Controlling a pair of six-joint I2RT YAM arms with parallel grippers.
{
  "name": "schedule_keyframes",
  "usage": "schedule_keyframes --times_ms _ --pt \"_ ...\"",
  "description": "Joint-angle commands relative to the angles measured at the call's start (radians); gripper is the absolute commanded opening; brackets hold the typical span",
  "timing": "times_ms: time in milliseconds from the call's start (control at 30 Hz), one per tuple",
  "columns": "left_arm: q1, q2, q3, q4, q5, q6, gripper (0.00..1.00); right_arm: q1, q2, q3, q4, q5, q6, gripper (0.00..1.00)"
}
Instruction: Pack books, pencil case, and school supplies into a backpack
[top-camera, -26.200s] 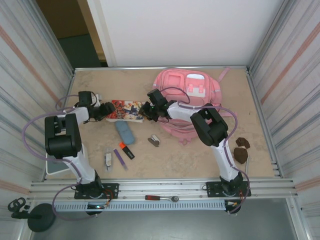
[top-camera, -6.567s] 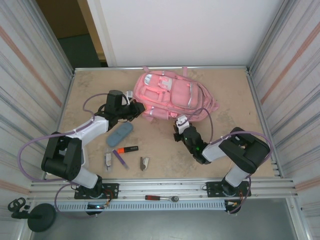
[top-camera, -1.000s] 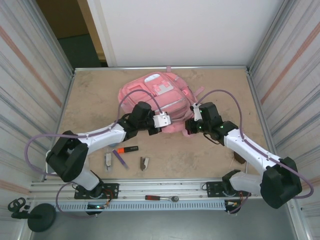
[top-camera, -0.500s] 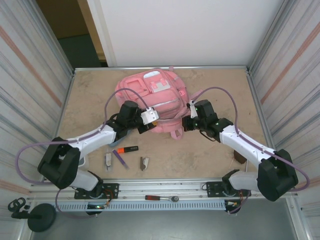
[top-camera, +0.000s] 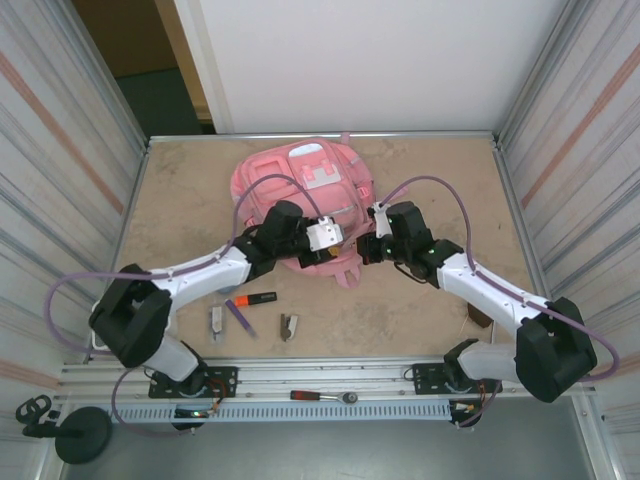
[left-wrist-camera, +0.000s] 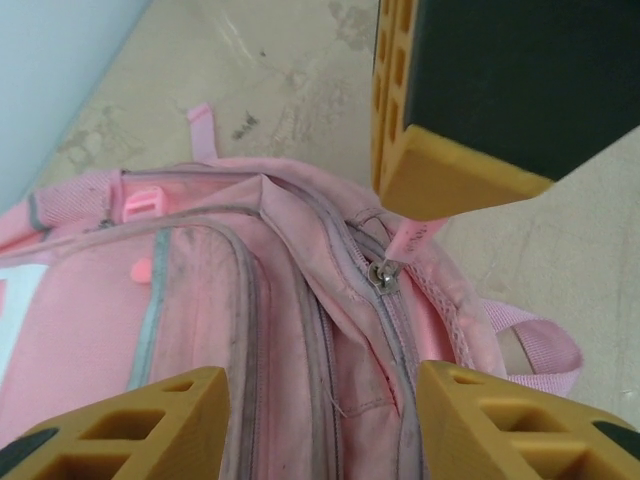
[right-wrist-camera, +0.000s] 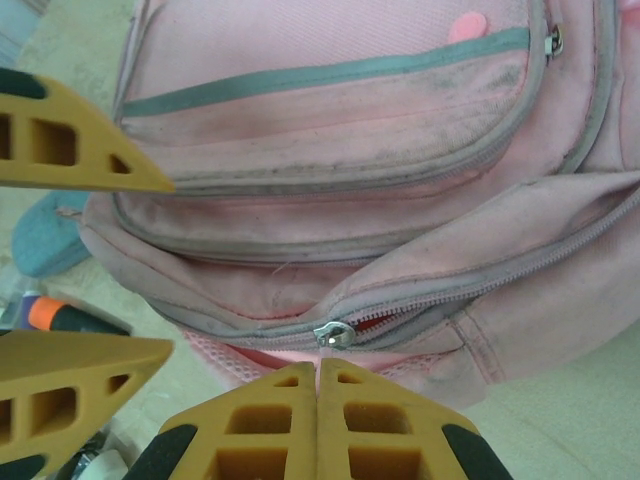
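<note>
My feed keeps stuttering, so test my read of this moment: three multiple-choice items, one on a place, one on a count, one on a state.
1. Where is the highlighter?
A. on the table, between the backpack and the arm bases
B. inside the backpack
C. held up off the table

2. How many small supplies lie loose there, highlighter included?
A. two
B. four
C. six

3. Which hand is open?
A. the left hand
B. the right hand
C. both

Key:
1 A, it lies on bare tabletop.
2 B, they are the highlighter, purple pen, silvery piece and clip.
3 A, its fingers stand apart over the backpack, while the right hand is shut on the pink zip tab.
</note>
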Motion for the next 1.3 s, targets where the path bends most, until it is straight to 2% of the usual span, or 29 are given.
schedule_keyframes --times_ms 0,333,500,733,867,967,1133,1200,1267 --pt "-0.014 0.052 0.054 -0.051 0.008 -0.01 0.52 -0.002 -0.022 -0.024 0.04 -0.007 0.03 0.0" --pt "-0.019 0.157 0.094 -0.133 0.028 -0.043 0.49 -0.026 0.051 -0.08 0.121 -0.005 0.082 0.0" --pt "-0.019 0.181 0.099 -0.17 0.028 -0.041 0.43 -0.034 0.072 -0.11 0.157 -0.01 0.09 0.0" --pt "-0.014 0.181 0.091 -0.159 0.098 -0.083 0.48 -0.047 0.096 -0.142 0.189 -0.017 0.087 0.0" --pt "-0.014 0.203 0.105 -0.179 0.076 -0.079 0.46 -0.053 0.098 -0.152 0.194 -0.016 0.08 0.0" --pt "-0.008 0.227 0.128 -0.217 0.056 -0.076 0.38 -0.059 0.101 -0.165 0.21 -0.031 0.074 0.0" --pt "-0.003 0.238 0.161 -0.243 0.085 -0.093 0.11 -0.069 0.123 -0.179 0.229 -0.062 0.053 0.0" --pt "0.0 0.234 0.163 -0.236 0.114 -0.107 0.06 -0.072 0.131 -0.188 0.243 -0.08 0.049 0.0" --pt "0.004 0.231 0.165 -0.227 0.134 -0.117 0.03 -0.073 0.142 -0.196 0.264 -0.102 0.042 0.04"
